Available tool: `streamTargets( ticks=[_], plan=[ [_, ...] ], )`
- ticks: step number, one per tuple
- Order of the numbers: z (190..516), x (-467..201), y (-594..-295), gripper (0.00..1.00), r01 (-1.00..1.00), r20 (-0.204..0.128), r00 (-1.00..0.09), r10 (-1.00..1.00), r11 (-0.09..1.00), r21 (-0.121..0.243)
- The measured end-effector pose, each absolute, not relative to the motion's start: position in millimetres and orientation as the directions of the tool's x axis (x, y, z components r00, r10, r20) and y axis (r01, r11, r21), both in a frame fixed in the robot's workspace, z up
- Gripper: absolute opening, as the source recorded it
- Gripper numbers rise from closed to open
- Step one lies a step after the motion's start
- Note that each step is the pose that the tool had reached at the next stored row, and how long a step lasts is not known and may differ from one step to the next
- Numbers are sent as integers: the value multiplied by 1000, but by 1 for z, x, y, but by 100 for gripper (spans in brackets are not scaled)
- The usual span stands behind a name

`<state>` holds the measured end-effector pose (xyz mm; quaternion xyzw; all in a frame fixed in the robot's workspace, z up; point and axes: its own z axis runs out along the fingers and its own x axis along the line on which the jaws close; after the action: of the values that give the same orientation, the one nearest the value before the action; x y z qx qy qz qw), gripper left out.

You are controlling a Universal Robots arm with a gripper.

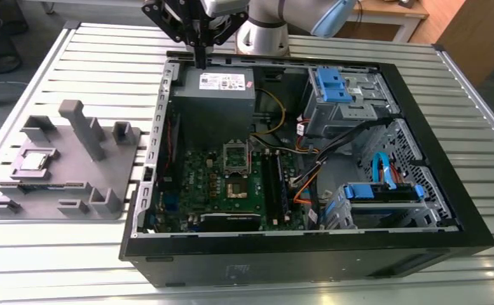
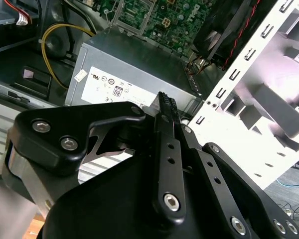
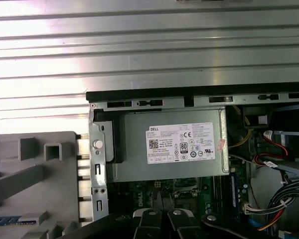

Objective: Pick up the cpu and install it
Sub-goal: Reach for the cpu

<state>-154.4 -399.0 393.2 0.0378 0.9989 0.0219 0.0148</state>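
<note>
Slatted metal table (image 1: 68,267) carries two things: an open black case (image 1: 315,257) lying on its side, and just beside it, toward the exterior view's left, a grey tray (image 1: 77,190) with upright blocks. The cpu (image 1: 33,161) lies flat in a square seat on that tray, its silver top facing up, on the side away from the case. A memory stick (image 1: 39,185) sits in a slot next to it.

Inside the case the green motherboard (image 1: 200,190) fills the lower part on the tray side. Its socket (image 1: 236,185) is in the middle, with a silver plate (image 1: 234,154) just beyond it toward the power supply (image 1: 214,95). Bundled cables (image 1: 315,171) and blue-tabbed drive bays (image 1: 336,86) fill the other half.

The gripper (image 1: 200,61) hangs on the arm (image 1: 268,28) above the far rim of the case, over the edge of the power supply and well apart from the cpu. Its two black fingers point down and are pressed together — nothing is held between them. In the second wrist view the gripper (image 2: 165,102) shows those fingers meeting at their ribbed tips, with the power supply (image 2: 129,69) and its white label below. In the first wrist view the gripper (image 3: 162,221) sits at the frame edge, looking down on the power supply (image 3: 174,149), the case rim (image 3: 199,94) and a corner of the tray (image 3: 35,179).
</note>
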Motion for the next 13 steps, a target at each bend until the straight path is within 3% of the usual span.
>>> streamTargets(
  ticks=[13],
  plan=[
    [393,-157,-399,11,75,-28,-997,76,996,45]
  ],
)
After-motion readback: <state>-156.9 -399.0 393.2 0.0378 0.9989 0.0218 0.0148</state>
